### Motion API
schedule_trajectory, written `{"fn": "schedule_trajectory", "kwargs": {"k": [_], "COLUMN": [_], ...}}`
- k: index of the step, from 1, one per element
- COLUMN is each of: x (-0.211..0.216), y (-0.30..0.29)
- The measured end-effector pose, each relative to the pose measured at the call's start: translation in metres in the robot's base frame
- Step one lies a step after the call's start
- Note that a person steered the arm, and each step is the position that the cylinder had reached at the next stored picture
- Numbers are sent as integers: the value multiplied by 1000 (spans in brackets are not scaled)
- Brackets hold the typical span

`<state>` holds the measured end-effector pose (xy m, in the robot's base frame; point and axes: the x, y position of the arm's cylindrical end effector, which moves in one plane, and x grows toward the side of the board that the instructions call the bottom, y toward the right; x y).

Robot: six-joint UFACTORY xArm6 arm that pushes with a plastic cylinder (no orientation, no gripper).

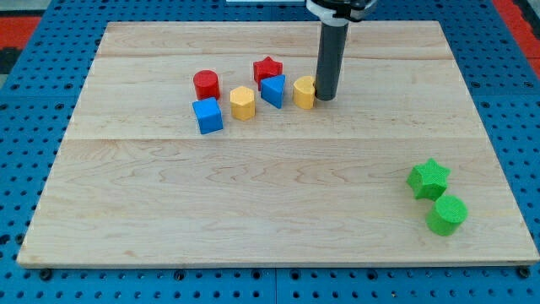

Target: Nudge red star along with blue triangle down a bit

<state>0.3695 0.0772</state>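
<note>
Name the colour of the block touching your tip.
Yellow: the yellow block sits against my tip, on its left in the camera view.

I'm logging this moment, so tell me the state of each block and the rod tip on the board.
red star block: flat, touching blue triangle
blue triangle block: below star
right yellow block: against my tip
yellow hexagon block: free
red cylinder block: upright
blue cube block: free
green star block, green cylinder block: apart, untouched

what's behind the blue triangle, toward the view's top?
The red star sits right behind the blue triangle, which covers the star's lower edge; contact unclear. My tip is off to the view's right, beside a yellow block.
</note>
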Motion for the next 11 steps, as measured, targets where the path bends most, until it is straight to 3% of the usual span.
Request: {"fn": "schedule_trajectory", "kwargs": {"k": [1, 2, 3, 4, 5, 6, 7, 9, 11], "x": [31, 42, 41, 1, -62, -86, -63, -25, -48], "y": [-6, -22, 0, 54, 44, -17, -64, -67, -75]}}
